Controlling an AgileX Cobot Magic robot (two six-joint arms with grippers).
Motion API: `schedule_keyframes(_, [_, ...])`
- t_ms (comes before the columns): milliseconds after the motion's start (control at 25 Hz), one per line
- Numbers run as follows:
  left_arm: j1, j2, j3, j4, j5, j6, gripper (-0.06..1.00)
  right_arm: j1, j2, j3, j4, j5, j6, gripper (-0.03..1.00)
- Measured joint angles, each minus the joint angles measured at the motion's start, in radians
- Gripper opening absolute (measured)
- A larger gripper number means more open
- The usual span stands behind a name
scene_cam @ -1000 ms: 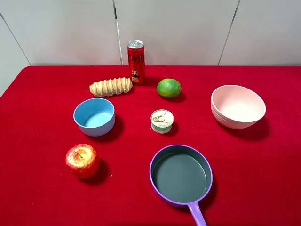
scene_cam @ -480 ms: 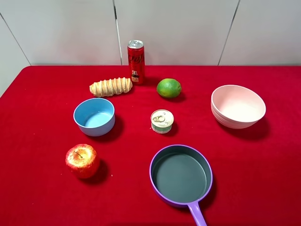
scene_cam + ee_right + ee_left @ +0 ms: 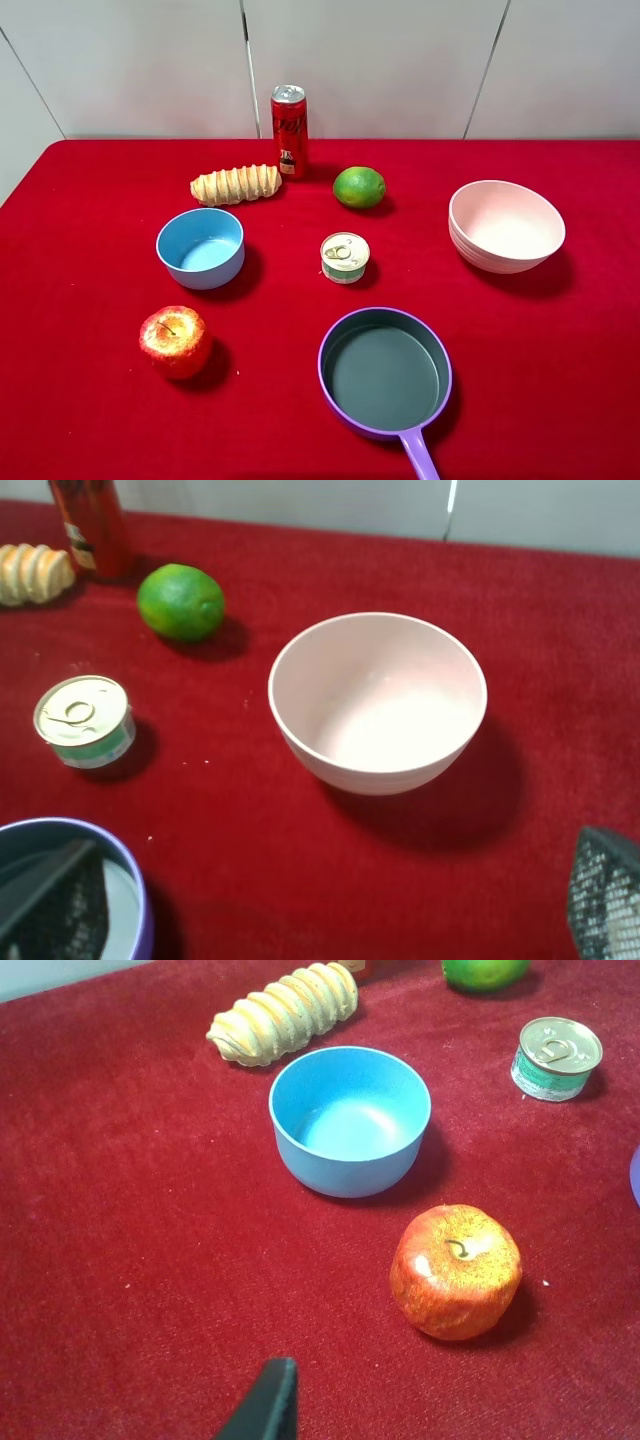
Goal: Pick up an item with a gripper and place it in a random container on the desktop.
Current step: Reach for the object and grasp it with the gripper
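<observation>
Far behind the tin can point(image 3: 345, 257), the lime point(image 3: 359, 187) may roll if my spread right gripper point(image 3: 330, 910) nudges it; left gripper point(image 3: 268, 1402) state unclear.

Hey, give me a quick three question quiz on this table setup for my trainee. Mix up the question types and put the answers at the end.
1. True or false: the lime already lies inside the purple-rimmed pan.
2. Which item stands closest to the pan? A) small tin can B) red soda can C) bread roll
3. Fill in: the apple sits on the red cloth nearest the ____ bowl.
Key: 1 false, the lime rests on the cloth towards the back; 2 A; 3 blue, the blue bowl.
</observation>
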Motion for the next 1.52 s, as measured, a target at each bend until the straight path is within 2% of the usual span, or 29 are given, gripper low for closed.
schedule_keyframes(360, [0.000,0.000,0.000,0.000,0.000,0.000,0.99,0.000,0.269,-0.053,-0.026,-0.139,-0.010,0.69])
schedule_keyframes(600, [0.000,0.000,0.000,0.000,0.000,0.000,0.99,0.000,0.458,-0.107,-0.036,-0.204,-0.107,0.69])
schedule_keyframes(840, [0.000,0.000,0.000,0.000,0.000,0.000,0.99,0.013,0.657,-0.219,-0.038,-0.210,-0.223,0.69])
schedule_keyframes(1200, [0.000,0.000,0.000,0.000,0.000,0.000,0.99,0.119,0.925,-0.410,-0.041,-0.222,-0.279,0.69])
schedule_keyframes(1520, [0.000,0.000,0.000,0.000,0.000,0.000,0.99,0.172,1.148,-0.566,-0.044,-0.226,-0.341,0.69])
